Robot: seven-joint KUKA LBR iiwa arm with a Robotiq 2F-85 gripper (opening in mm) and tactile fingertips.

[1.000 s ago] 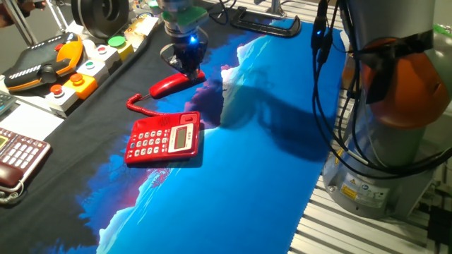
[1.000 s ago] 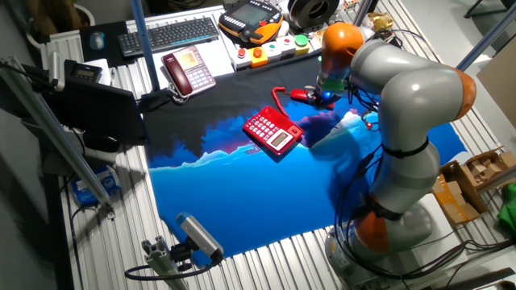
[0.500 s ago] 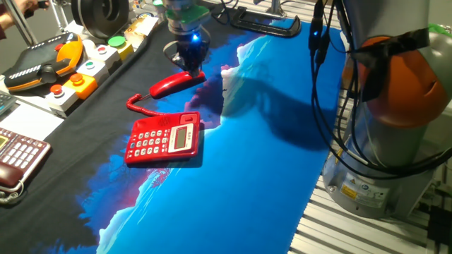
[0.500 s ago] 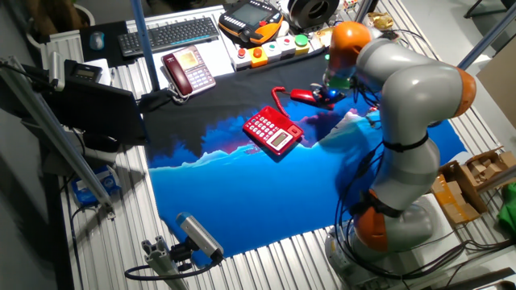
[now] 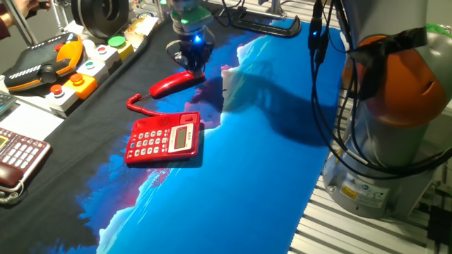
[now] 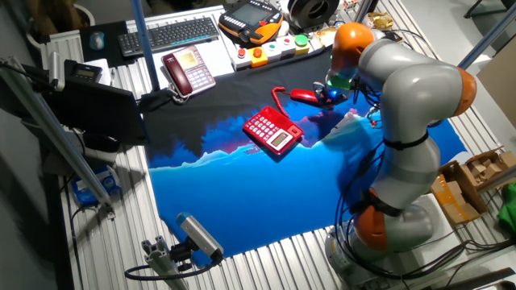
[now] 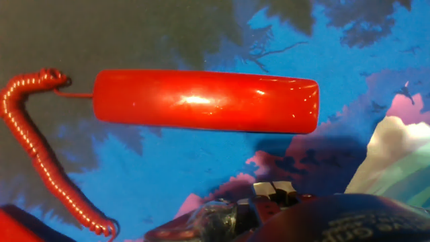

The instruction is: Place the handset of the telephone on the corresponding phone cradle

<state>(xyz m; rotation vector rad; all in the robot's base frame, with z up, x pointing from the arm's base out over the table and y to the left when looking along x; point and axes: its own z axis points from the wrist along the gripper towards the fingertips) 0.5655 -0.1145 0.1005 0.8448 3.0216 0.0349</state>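
Observation:
The red handset [image 5: 173, 83] lies on the cloth, off the telephone, with its coiled cord [image 5: 141, 106] running toward the red telephone [image 5: 164, 139]. The phone cradle [image 5: 166, 121] along the phone's far edge is bare. My gripper [image 5: 192, 62] hangs just above the handset's right end and does not hold it. The other fixed view shows the handset [image 6: 305, 96], the telephone [image 6: 272, 131] and the gripper [image 6: 329, 90]. In the hand view the whole handset [image 7: 205, 101] lies crosswise with the cord [image 7: 37, 148] at left; only a dark part of the hand shows at the bottom edge.
A dark maroon phone [image 5: 18, 159] sits at the left edge, also in the other fixed view [image 6: 187, 68]. A teach pendant [image 5: 42, 63] and a button box [image 5: 92, 67] lie behind the cloth. A keyboard [image 6: 169, 34] is at the back. The arm's base [image 5: 381, 141] stands at right.
My gripper has moved a little down and sideways over the handset's right end. The handset, cord and telephone have not moved.

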